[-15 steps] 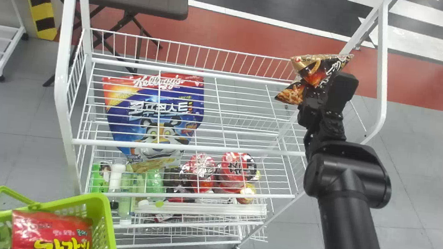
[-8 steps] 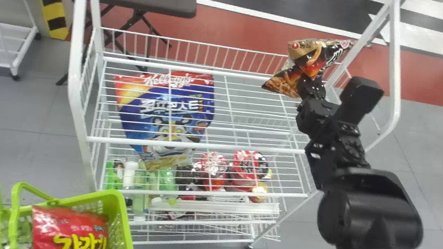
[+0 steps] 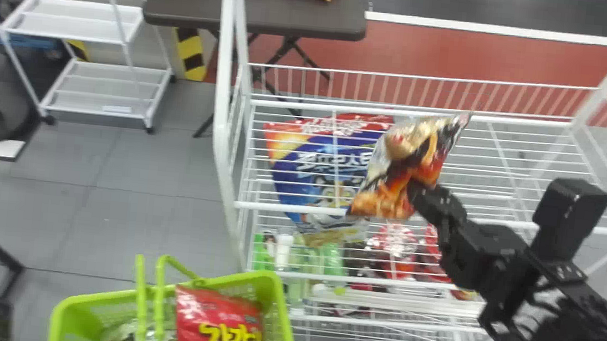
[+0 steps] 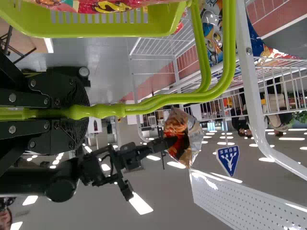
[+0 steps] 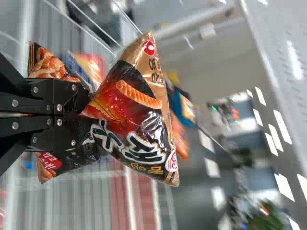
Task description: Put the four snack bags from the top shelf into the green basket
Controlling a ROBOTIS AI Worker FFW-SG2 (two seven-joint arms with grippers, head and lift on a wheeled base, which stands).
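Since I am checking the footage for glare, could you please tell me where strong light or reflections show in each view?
Left wrist view: ceiling lights wash out to white, and the held snack bag has a silvery sheen along one side; right wrist view: more of those lights blaze white, with glints on the bag's glossy wrapper; head view: pale highlights on its crinkled foil.
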